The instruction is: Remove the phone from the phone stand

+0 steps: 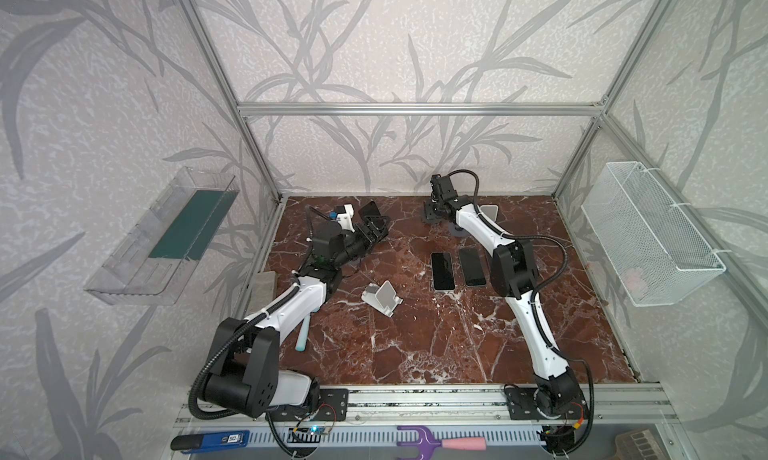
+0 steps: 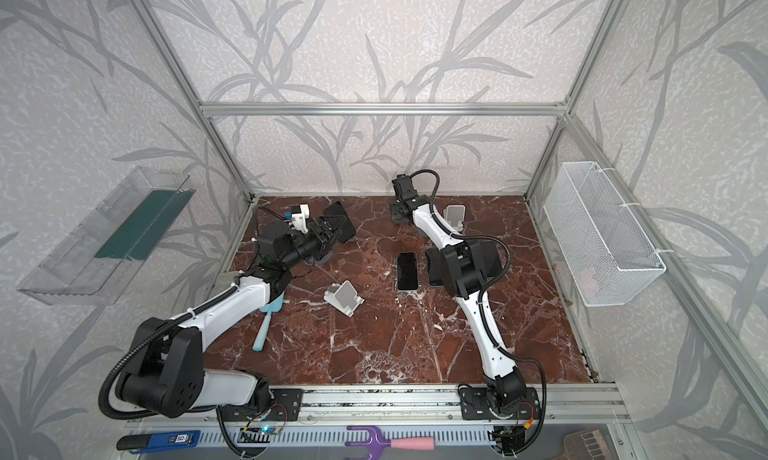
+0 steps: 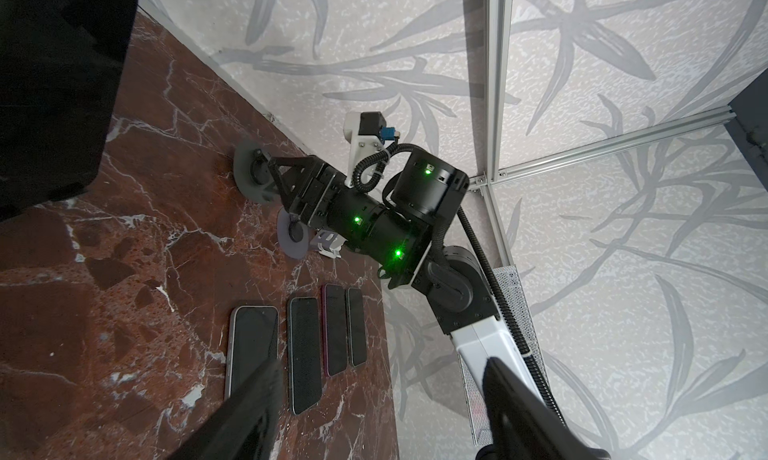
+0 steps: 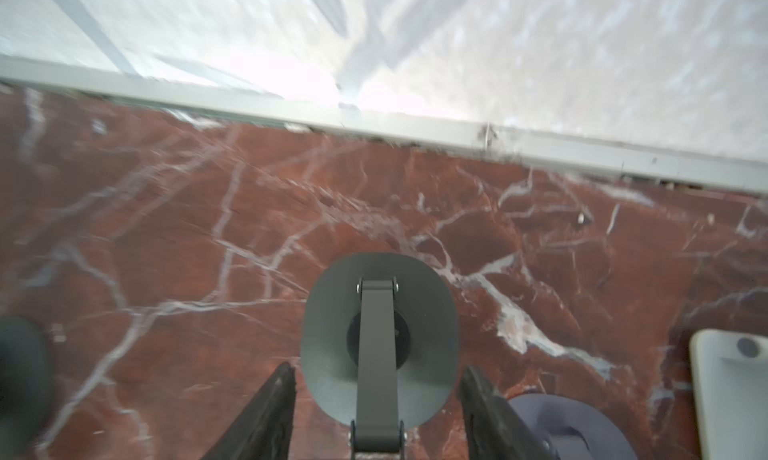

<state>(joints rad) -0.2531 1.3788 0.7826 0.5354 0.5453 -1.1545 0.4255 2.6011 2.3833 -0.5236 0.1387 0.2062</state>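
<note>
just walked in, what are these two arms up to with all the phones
They are taking phones off stands. The left claw hovers open beside a black phone propped up at the back left, not gripping it. The right claw is closed on the arm of an empty dark grey stand by the back wall. A row of four phones lies flat on the table.

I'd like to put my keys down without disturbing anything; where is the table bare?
The widest bare marble lies near the front, between the white stand and the front rail. Crowded: the row of phones mid-table, and the far edge around the dark stand.
</note>
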